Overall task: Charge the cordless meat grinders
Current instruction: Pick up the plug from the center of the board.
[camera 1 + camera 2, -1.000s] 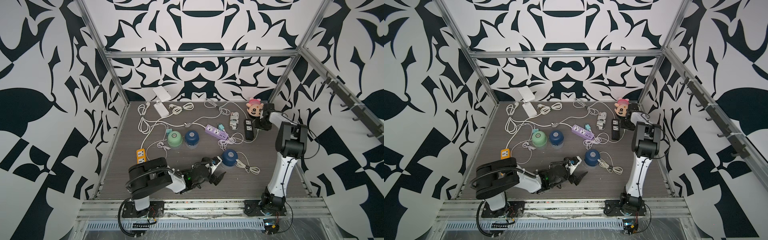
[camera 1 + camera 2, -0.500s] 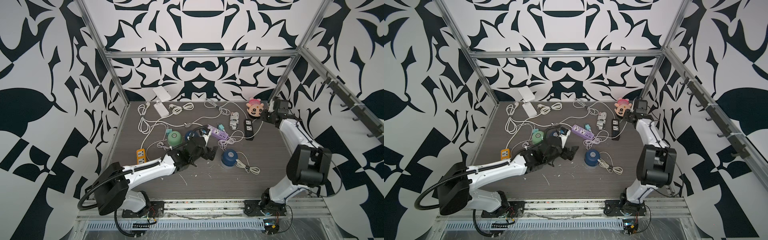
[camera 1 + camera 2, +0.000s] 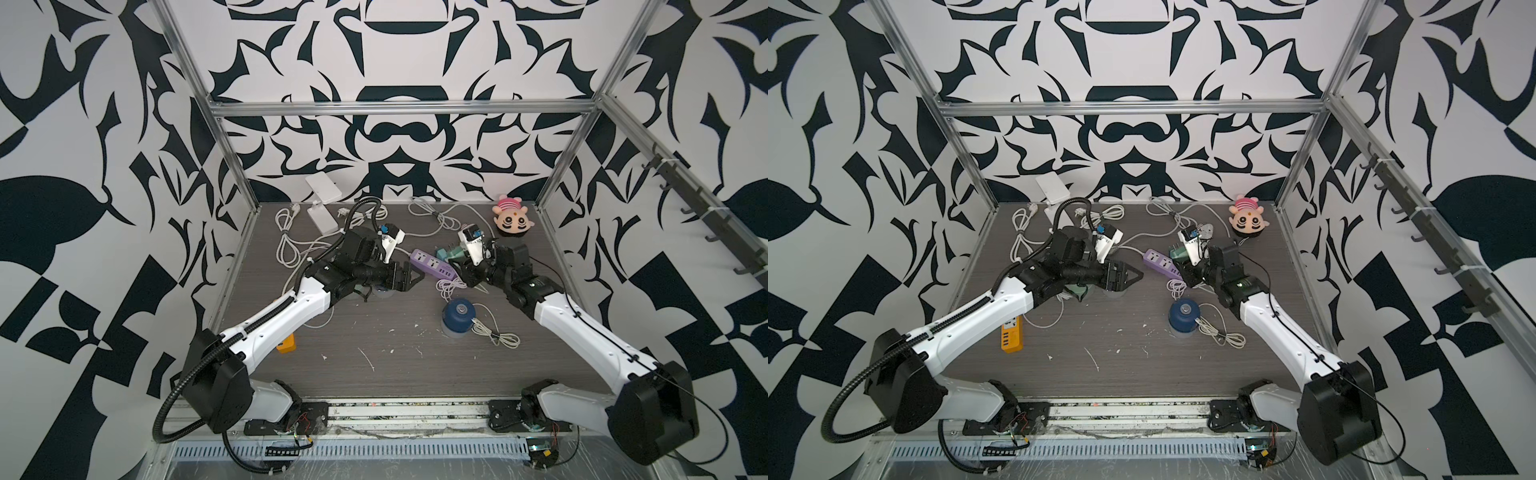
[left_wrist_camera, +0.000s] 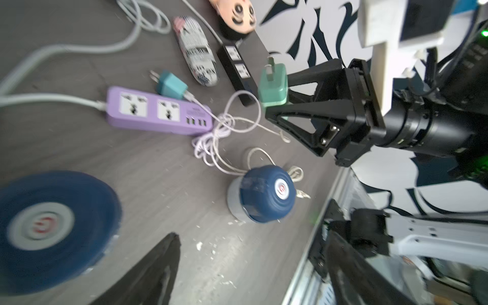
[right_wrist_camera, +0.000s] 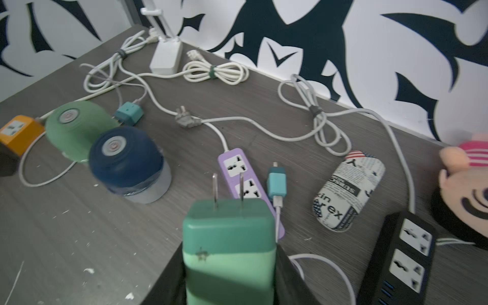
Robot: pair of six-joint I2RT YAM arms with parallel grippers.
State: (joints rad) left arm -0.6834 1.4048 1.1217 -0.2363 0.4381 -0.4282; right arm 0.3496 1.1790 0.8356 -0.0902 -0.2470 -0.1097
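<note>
One navy grinder (image 3: 458, 313) stands alone mid-table, also seen in the left wrist view (image 4: 264, 195). A second navy grinder (image 5: 124, 158) and the mint green grinder (image 5: 76, 129) stand side by side, mostly hidden under my left arm in both top views. My left gripper (image 3: 415, 275) hovers open just past them, with nothing between its fingers (image 4: 163, 264). My right gripper (image 3: 451, 255) is shut on a green plug adapter (image 5: 228, 253), prongs pointing away, held above the near end of the purple power strip (image 5: 245, 182).
A black power strip (image 5: 406, 261), a newsprint-patterned case (image 5: 348, 190) and the pink plush toy (image 3: 513, 220) lie at the back right. An orange power strip (image 3: 1011, 334) lies front left. White cables and teal adapters (image 5: 276, 184) spread across the back.
My left arm has swung from the table's front up over the two grinders. My right arm has come from the plush toy's corner toward the purple power strip, carrying the green adapter.
</note>
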